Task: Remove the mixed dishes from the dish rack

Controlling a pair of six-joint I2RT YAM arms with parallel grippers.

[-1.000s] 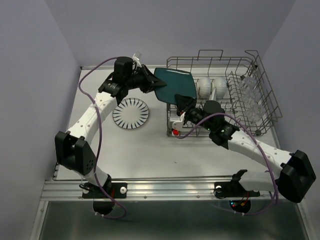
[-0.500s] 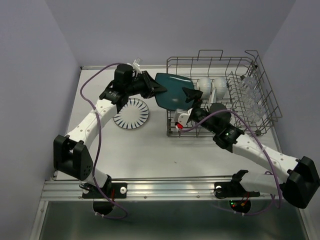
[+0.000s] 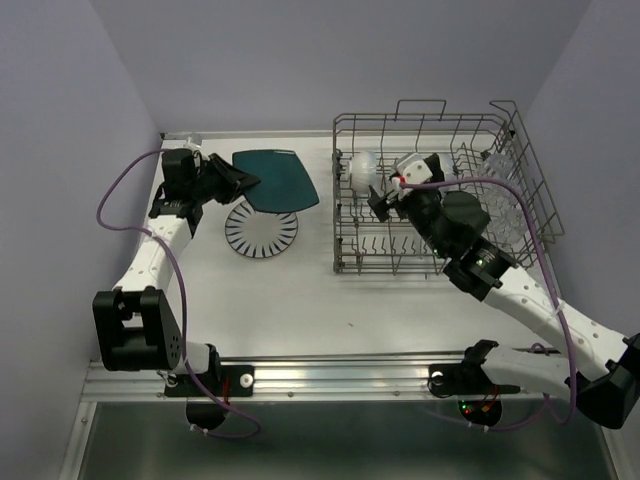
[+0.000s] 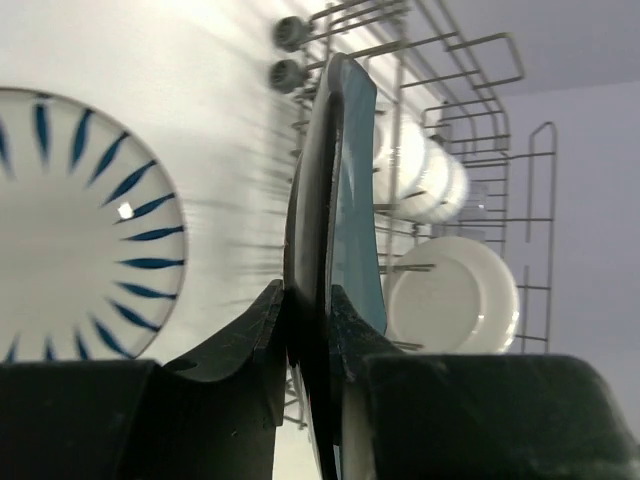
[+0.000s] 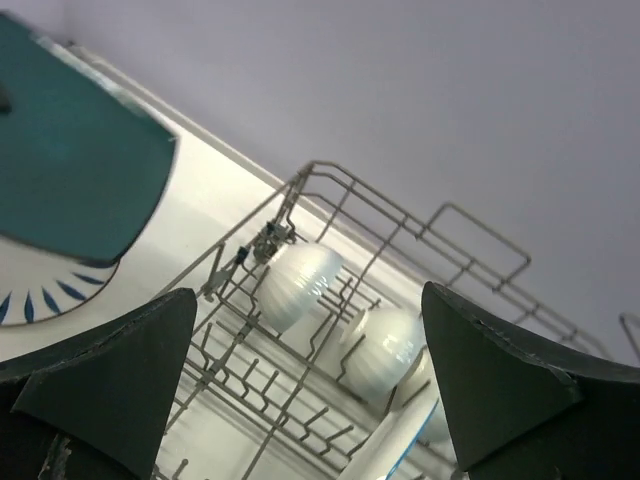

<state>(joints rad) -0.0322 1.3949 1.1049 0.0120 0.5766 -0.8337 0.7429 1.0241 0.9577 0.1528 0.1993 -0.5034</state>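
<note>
My left gripper (image 3: 228, 181) is shut on the edge of the dark teal plate (image 3: 277, 180), which hangs left of the dish rack (image 3: 520, 250) and above a white plate with blue rays (image 3: 260, 230). In the left wrist view the teal plate (image 4: 335, 190) stands edge-on, pinched between the gripper (image 4: 307, 300) fingers. My right gripper (image 3: 385, 200) hovers open over the rack's left part, near a white bowl (image 3: 365, 168). Its wrist view shows the gripper (image 5: 308, 295) spread wide and empty above two white bowls (image 5: 300, 285) (image 5: 385, 345) on the tines. Clear tumblers (image 3: 500, 185) sit in the rack's right section.
A round white plate (image 4: 455, 295) stands upright in the rack in front of the bowls (image 4: 420, 170). The blue-rayed plate (image 4: 80, 220) lies flat on the table (image 3: 300, 290) left of the rack. The back wall is close behind the rack.
The right gripper let go of the teal plate, opened wide and moved back over the rack. The left arm carried the plate leftwards out of the rack, above the blue-rayed plate.
</note>
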